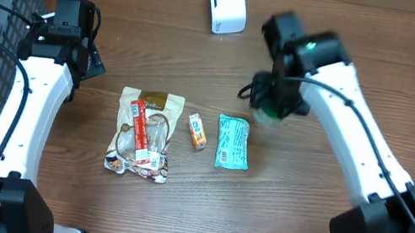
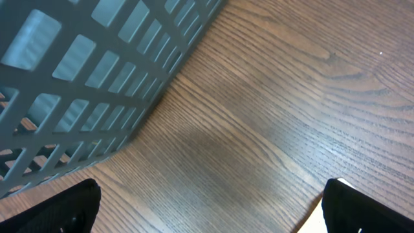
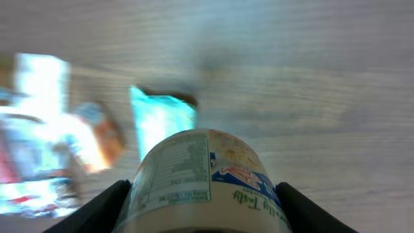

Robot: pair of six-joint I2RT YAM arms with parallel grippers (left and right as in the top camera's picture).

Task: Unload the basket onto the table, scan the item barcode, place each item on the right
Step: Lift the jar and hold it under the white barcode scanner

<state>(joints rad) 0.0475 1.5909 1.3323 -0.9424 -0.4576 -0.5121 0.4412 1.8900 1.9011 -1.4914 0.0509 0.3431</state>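
Your right pincer (image 3: 204, 210) clamps the tub (image 3: 207, 171); scanner (image 1: 227, 4) lies ahead-left of it, right arm (image 1: 355, 151) nearer; left pincer (image 2: 213, 210) gapes wide, empty

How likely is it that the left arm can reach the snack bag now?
Probably yes: the left pincer is open and empty, the snack bag lies close beside that arm, and only bare table lies between them.

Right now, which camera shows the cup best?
Right wrist: the cup fills the lower frame, sharp, with its label panel facing the lens. Overhead shows only a blurred greenish bit of it under the right gripper. The left wrist view misses it, showing the basket and table.
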